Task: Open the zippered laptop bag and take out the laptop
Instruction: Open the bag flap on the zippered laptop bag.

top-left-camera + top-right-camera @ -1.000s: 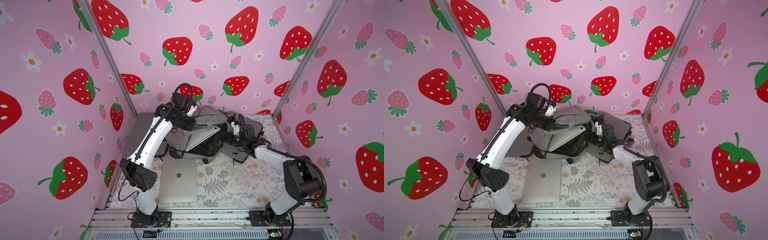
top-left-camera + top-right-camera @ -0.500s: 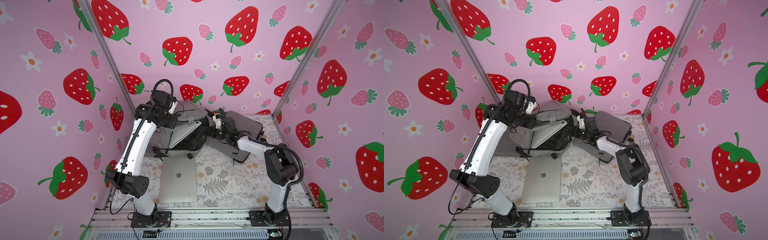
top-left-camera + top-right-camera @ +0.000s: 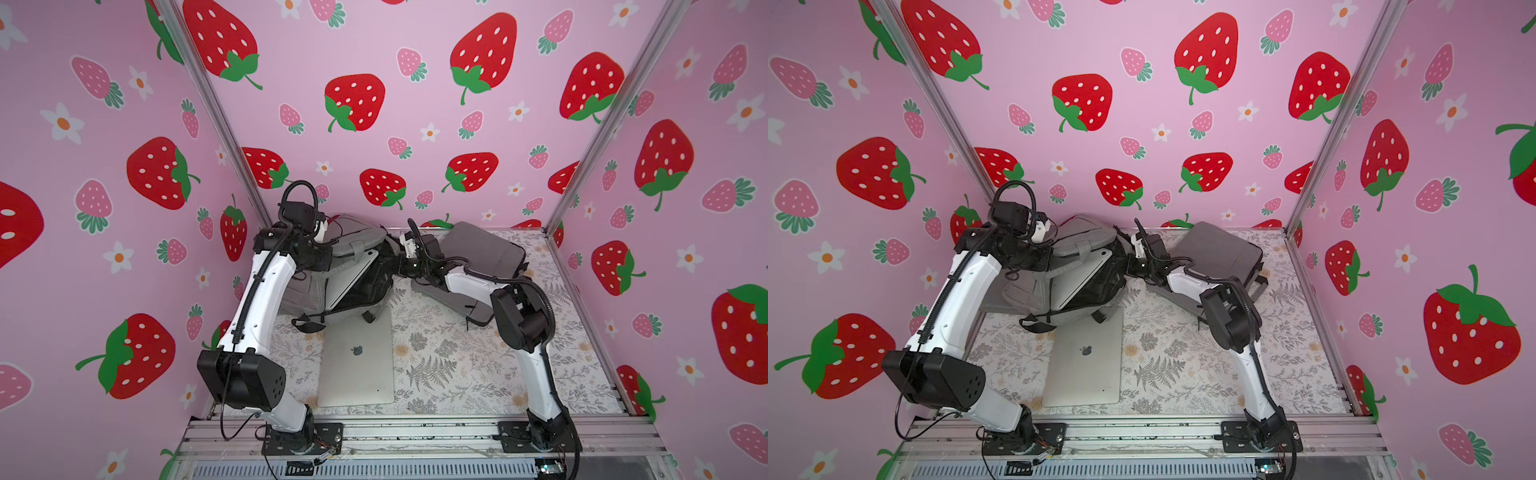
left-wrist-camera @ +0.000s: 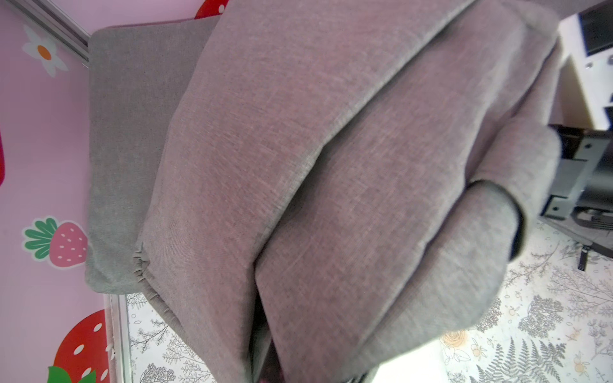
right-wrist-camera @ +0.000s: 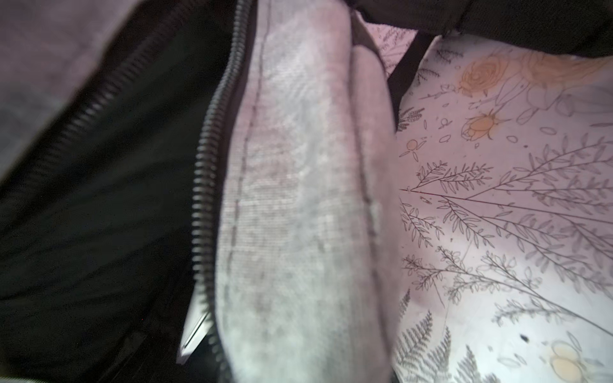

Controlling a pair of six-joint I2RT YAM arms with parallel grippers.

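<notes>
The grey laptop bag [image 3: 316, 286] hangs tilted above the back of the table, its zipper [image 5: 205, 185] open onto a black lining. A silver laptop [image 3: 353, 274] leans inside the opening; in the right wrist view only its edge [image 5: 194, 335] shows. My left gripper [image 3: 322, 245] is shut on the bag's top fabric [image 4: 331, 165], which hides its fingers. My right gripper [image 3: 397, 266] is shut on the bag's open edge beside the zipper. Both top views show this, with the bag [image 3: 1038, 291] between the left gripper [image 3: 1044, 245] and the right gripper [image 3: 1129, 266].
A second silver laptop [image 3: 357, 361] with a logo lies flat on the floral tablecloth [image 3: 457, 365], its far end under the hanging bag. Another grey bag [image 3: 482, 253] lies at the back right beneath my right arm. A grey sleeve [image 4: 126, 149] rests against the left wall.
Both arms have carried the bag to the left, toward the left wall. The right arm has stretched out leftward with it.
</notes>
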